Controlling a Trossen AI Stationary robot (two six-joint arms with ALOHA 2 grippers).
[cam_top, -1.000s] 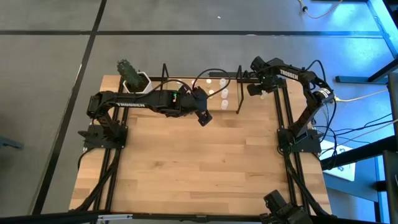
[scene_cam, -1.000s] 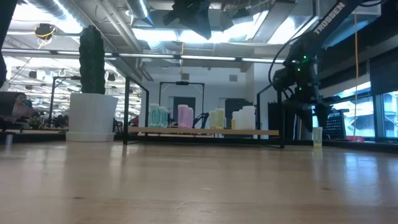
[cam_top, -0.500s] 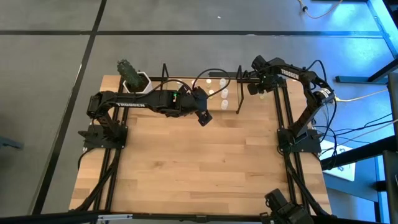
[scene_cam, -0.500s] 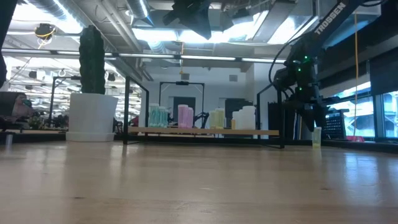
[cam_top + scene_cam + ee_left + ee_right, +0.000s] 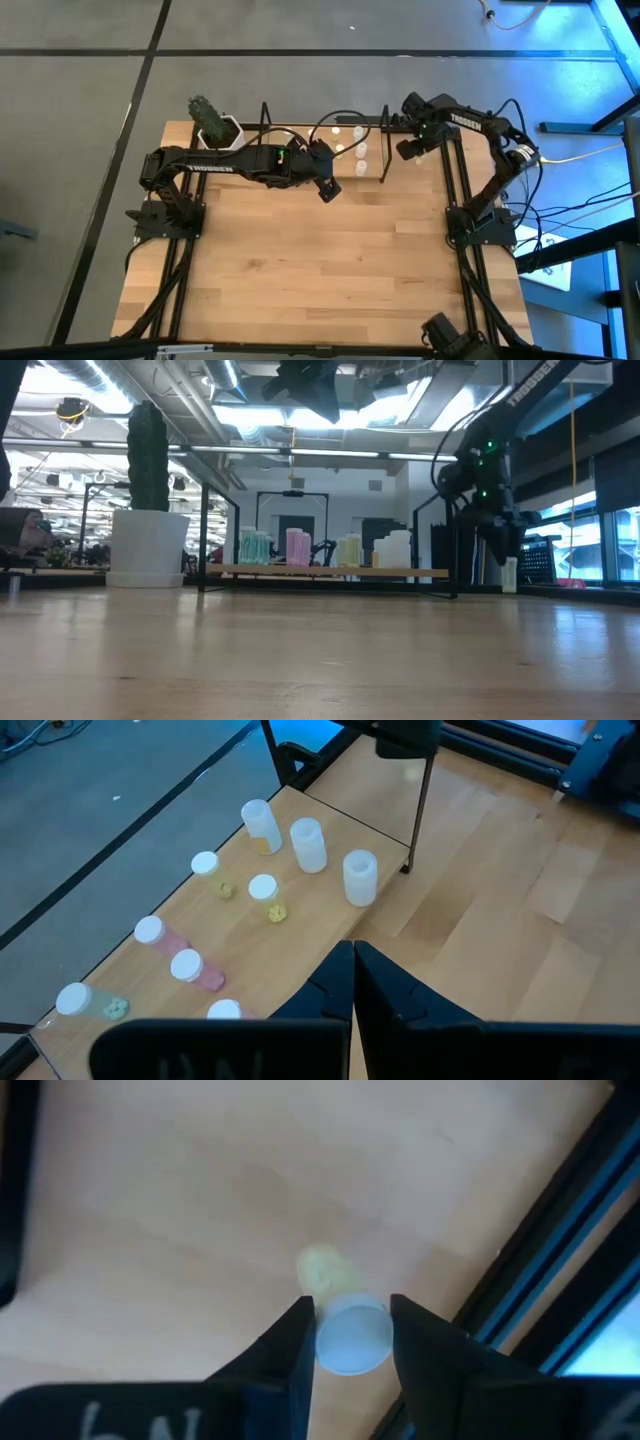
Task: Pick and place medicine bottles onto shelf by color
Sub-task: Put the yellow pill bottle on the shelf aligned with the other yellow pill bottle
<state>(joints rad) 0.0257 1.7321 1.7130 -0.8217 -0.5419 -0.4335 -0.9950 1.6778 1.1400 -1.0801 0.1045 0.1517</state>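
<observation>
Beside the black wire shelf [image 5: 325, 125], right fingers [image 5: 292, 1340] clamping a round-capped cylindrical bottle [image 5: 352, 1336]; left fingers [image 5: 335, 982] closed.

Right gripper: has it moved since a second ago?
Yes. The right gripper, shut on a bottle, has lifted it off the table.

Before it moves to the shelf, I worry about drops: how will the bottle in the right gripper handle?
The medicine bottle is a small smooth cylinder pinched between the right gripper fingers, so it may slip or twist. It looks light. Set down tilted, it could tip and roll.
</observation>
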